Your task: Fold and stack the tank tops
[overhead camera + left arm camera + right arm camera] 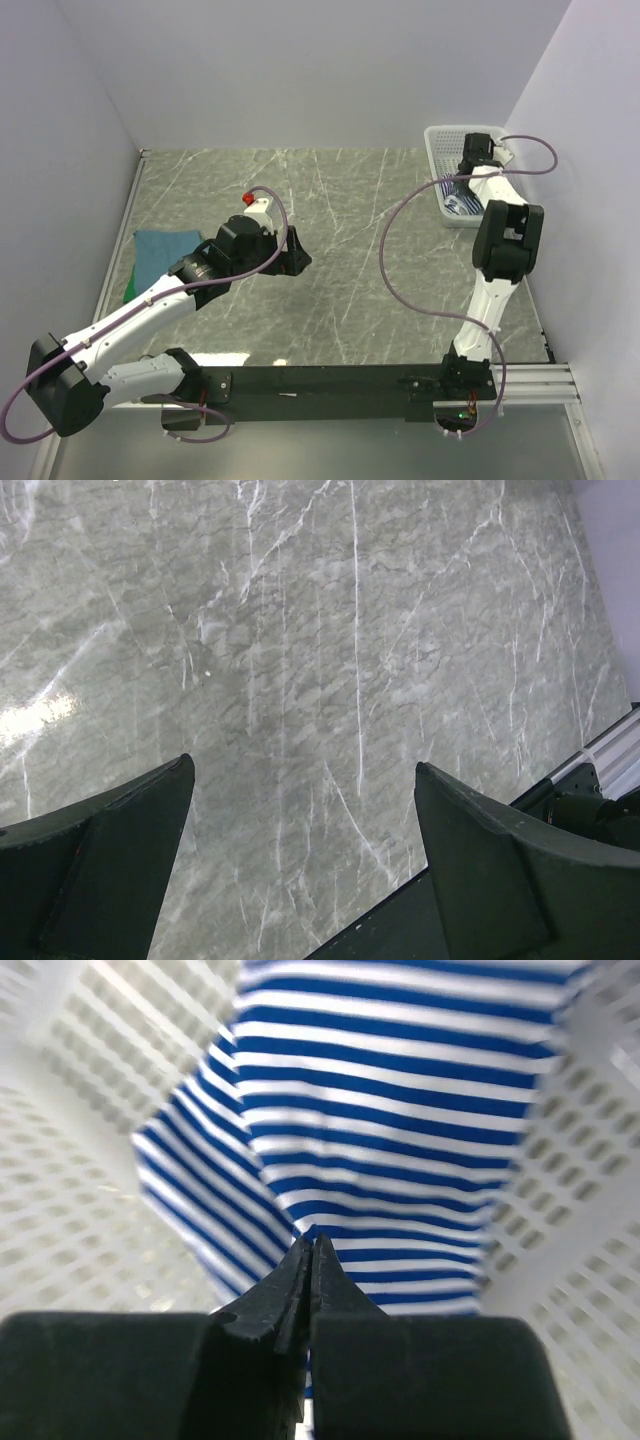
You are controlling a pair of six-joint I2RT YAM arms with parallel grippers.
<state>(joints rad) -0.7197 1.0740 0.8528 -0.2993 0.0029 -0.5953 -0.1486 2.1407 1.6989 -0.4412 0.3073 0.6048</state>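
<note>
Teal tank top lies folded over green tank top, left side of table; striped tank top in basket, unfolded.
Left wrist: left gripper wide open, empty.
Right wrist: right gripper closed, apparently pinching striped fabric.

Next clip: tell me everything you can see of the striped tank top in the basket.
The striped tank top is soft fabric in navy-blue and white stripes. It is crumpled rather than folded, and lies inside the white mesh basket at the far right of the top view. Its creases run toward the right gripper, whose shut fingertips seem to pinch a fold of it. Straps and neckline cannot be made out.
</note>
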